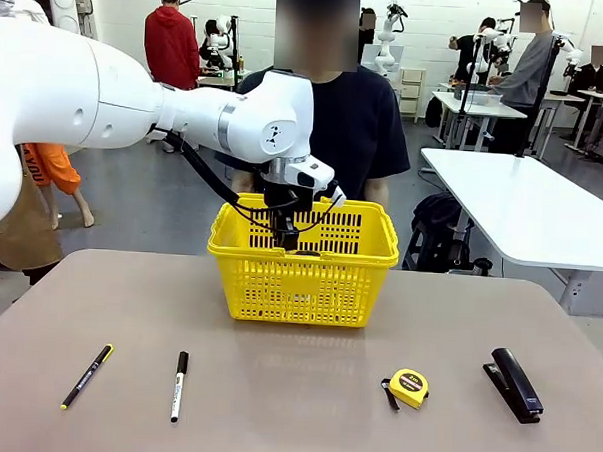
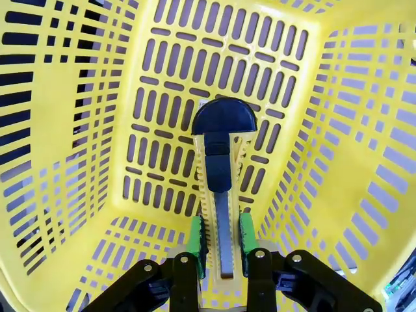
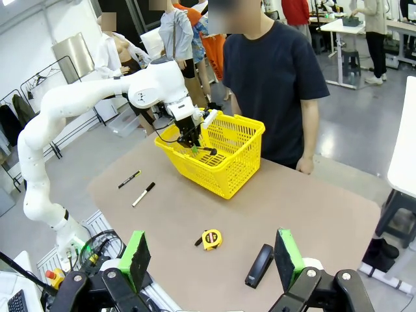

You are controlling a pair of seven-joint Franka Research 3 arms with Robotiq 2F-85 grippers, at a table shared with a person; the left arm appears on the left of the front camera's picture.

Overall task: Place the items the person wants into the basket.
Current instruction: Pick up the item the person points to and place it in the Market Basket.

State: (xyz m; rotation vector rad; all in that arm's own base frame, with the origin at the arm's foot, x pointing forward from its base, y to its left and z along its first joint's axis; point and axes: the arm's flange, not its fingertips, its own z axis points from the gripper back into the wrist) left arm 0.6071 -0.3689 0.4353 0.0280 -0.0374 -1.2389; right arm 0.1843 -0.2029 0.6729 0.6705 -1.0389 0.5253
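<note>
Basket lattice backs the utility knife pointing straight away inside the left hand, grip unclear.

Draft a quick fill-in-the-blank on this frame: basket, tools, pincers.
1. The utility knife sits between the pads of the left pincer, inside the ____-coloured basket.
2. In the front view, the stapler lies to the ____ of the tape measure.
3. The right pincer stands ____.
4. ____ items lie on the table outside the basket.
Missing words: yellow; right; open; four.
</note>
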